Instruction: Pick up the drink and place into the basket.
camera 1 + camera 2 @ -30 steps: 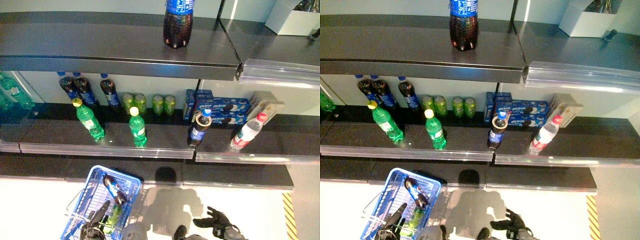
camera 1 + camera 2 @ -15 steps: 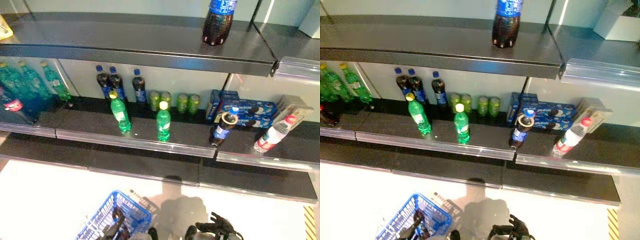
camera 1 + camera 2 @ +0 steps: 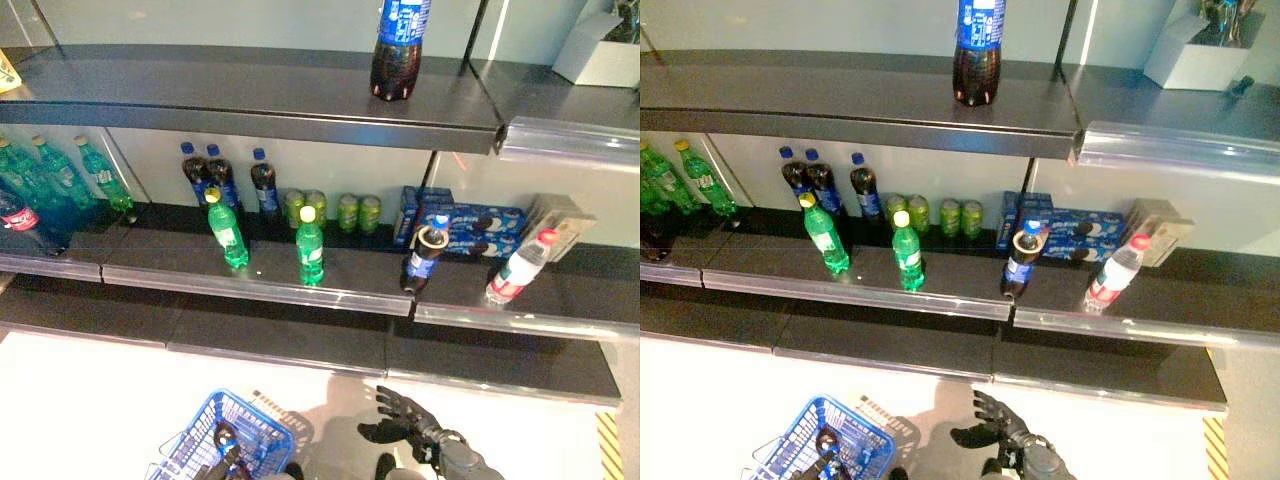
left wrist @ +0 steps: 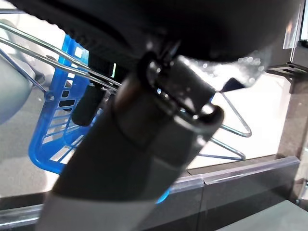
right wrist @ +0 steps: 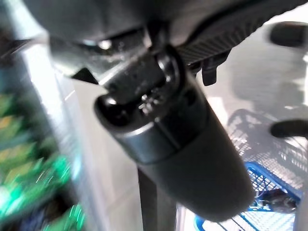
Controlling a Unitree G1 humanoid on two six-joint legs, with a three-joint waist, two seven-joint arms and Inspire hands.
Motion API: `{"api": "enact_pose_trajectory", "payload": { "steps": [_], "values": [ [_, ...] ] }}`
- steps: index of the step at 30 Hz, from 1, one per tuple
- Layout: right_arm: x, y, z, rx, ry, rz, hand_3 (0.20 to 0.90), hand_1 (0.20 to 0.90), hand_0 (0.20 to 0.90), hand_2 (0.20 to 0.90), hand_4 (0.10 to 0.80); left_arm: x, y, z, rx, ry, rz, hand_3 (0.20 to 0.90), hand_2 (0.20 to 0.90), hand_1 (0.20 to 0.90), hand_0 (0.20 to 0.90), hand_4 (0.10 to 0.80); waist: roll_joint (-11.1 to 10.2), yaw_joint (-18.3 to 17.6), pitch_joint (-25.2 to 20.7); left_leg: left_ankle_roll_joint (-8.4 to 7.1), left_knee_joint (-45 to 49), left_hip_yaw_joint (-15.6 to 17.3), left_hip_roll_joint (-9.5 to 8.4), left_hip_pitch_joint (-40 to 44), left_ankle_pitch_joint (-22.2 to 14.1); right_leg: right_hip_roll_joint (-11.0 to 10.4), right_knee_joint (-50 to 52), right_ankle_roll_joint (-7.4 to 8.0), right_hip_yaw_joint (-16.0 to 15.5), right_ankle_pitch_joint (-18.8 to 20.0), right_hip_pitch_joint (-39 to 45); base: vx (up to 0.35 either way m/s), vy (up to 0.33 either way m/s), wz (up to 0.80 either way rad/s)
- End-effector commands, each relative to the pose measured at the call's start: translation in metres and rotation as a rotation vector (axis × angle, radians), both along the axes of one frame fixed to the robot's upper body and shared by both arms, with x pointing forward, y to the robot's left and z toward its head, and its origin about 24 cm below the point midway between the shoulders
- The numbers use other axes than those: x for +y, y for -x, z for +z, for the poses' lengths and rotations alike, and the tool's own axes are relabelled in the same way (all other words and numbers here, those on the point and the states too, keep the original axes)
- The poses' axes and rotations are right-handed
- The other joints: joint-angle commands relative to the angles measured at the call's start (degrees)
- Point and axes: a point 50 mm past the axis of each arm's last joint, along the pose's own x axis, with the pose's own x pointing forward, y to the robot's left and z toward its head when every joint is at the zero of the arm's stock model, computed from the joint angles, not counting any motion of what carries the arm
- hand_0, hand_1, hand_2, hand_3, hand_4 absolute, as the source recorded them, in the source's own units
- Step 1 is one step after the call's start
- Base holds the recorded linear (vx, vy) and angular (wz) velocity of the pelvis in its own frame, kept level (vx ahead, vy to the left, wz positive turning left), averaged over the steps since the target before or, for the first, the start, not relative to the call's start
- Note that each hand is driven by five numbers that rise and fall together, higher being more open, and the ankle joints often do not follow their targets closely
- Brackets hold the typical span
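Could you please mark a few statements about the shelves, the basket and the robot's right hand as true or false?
1. A large cola bottle stands on the top shelf. True.
2. The right hand holds a green bottle. False: it is open and empty, low over the floor.
3. The blue basket sits on the middle shelf. False: it is down by the floor at lower left, with a dark bottle inside.
4. Two green bottles stand near the middle shelf's front edge. True.
5. Green cans stand at the back of the middle shelf. True.
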Motion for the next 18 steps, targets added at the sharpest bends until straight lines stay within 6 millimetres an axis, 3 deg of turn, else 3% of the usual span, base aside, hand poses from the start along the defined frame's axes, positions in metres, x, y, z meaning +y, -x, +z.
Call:
{"api": "enact_pose_trajectory", "payload": {
  "steps": [1,3,4,5,6,7,8,9,10,13,15,18],
  "values": [
    [0.007,-0.043,0.064,-0.35,-0.071,0.142,0.9,0.9,0.9,0.9,0.8,0.005,-0.059,0.023,-0.269,-0.07,-0.133,0.2,0.3,0.3,0.3,0.1,-2.72,-0.38,-0.95,-3.7,6.24,2.91,4.31,1.5,-2.98,-2.79,0.74,3.25,-1.63,-0.85,1.09,-0.012,-0.011,0.45],
    [-0.001,-0.049,0.094,-0.496,-0.07,0.166,0.9,0.9,0.9,0.9,0.8,0.007,-0.055,0.022,-0.26,-0.073,-0.143,0.2,0.3,0.3,0.3,0.1,-3.07,-0.87,-1.24,-3.84,5.02,4.33,4.45,1.91,-2.47,-3.11,0.28,3.75,-2.61,-0.42,1.11,-0.005,0.021,0.41],
    [-0.005,-0.056,0.126,-0.674,-0.07,0.185,0.9,0.9,0.9,0.9,0.8,0.01,-0.049,0.02,-0.245,-0.078,-0.125,0.2,0.3,0.3,0.3,0.1,-3.2,-1.41,-1.51,-3.89,3.45,4.35,4.41,2.74,-2.28,-3.35,0.47,4.24,-2.67,-0.2,0.58,0.002,0.05,0.25],
    [-0.006,-0.057,0.133,-0.714,-0.07,0.188,0.9,0.9,0.9,0.9,0.8,0.011,-0.048,0.019,-0.241,-0.079,-0.122,0.2,0.3,0.3,0.3,0.1,-3.18,-1.53,-1.55,-3.9,3.04,4.31,4.38,2.95,-2.23,-3.38,0.54,4.36,-2.59,-0.16,0.46,0.003,0.09,0.09],
    [-0.008,-0.06,0.16,-0.847,-0.056,0.198,0.9,0.9,0.9,0.9,0.8,0.012,-0.045,0.018,-0.23,-0.087,-0.121,0.2,0.3,0.3,0.3,0.1,-3.06,-2.02,-1.83,-3.94,1.73,4.61,4.4,3.72,-2.15,-3.61,0.79,4.9,-2.38,-0.03,-0.01,0.001,0.062,0.03],
    [-0.009,-0.06,0.164,-0.871,-0.05,0.199,0.9,0.9,0.9,0.9,0.8,0.012,-0.045,0.018,-0.229,-0.089,-0.123,0.2,0.3,0.3,0.3,0.1,-3.03,-2.05,-1.86,-3.92,1.5,4.66,4.38,3.86,-2.14,-3.66,0.81,4.99,-2.34,-0.01,-0.06,-0.003,0.087,0.03],
    [-0.012,-0.062,0.19,-0.995,-0.026,0.193,0.9,0.9,0.9,0.9,0.8,0.012,-0.043,0.017,-0.221,-0.095,-0.129,0.2,0.3,0.3,0.3,0.1,-2.85,-2.23,-2.0,-3.72,0.85,4.75,4.15,4.4,-2.34,-3.87,0.75,5.36,-2.2,0.09,-0.16,-0.005,0.061,-0.01],
    [-0.014,-0.063,0.197,-1.03,-0.021,0.18,0.9,0.9,0.9,0.9,0.8,0.011,-0.042,0.017,-0.218,-0.097,-0.127,0.2,0.3,0.3,0.3,0.1,-2.78,-2.24,-2.03,-3.64,0.75,4.75,4.05,4.53,-2.46,-3.94,0.74,5.46,-2.16,0.12,-0.19,-0.005,0.106,-0.06],
    [-0.02,-0.065,0.219,-1.15,0.019,0.124,0.9,0.9,0.9,0.9,0.8,0.013,-0.041,0.017,-0.215,-0.105,-0.113,0.2,0.3,0.3,0.3,0.1,-2.63,-2.3,-2.11,-3.45,0.88,4.95,3.72,4.73,-3.03,-4.19,0.68,5.79,-2.06,0.19,-0.38,-0.004,0.091,-0.07],
    [-0.026,-0.067,0.24,-1.26,0.067,0.04,0.9,0.9,0.9,0.9,0.8,0.015,-0.04,0.018,-0.214,-0.109,-0.091,0.2,0.3,0.3,0.3,0.1,-2.45,-2.34,-2.1,-3.22,1.08,5.14,3.58,4.9,-3.57,-4.44,0.81,6.03,-1.93,0.16,-0.66,-0.006,0.052,-0.06],
    [-0.038,-0.067,0.266,-1.401,0.085,-0.158,0.9,0.9,0.9,0.9,0.8,0.017,-0.042,0.018,-0.214,-0.108,-0.065,0.2,0.3,0.3,0.3,0.1,-1.94,-2.23,-2.13,-2.78,1.51,5.43,3.47,4.97,-4.37,-4.67,1.02,6.11,-1.9,-0.05,-0.91,-0.01,0.059,-0.02],
    [-0.042,-0.065,0.275,-1.479,0.104,-0.259,0.9,0.9,0.9,0.9,0.8,0.015,-0.042,0.018,-0.216,-0.102,-0.052,0.2,0.3,0.3,0.3,0.1,-1.6,-2.02,-2.17,-2.43,1.73,5.21,3.17,4.86,-4.94,-4.73,1.27,6.15,-1.84,-0.33,-1.04,-0.005,0.017,0.0]
  ]
}}
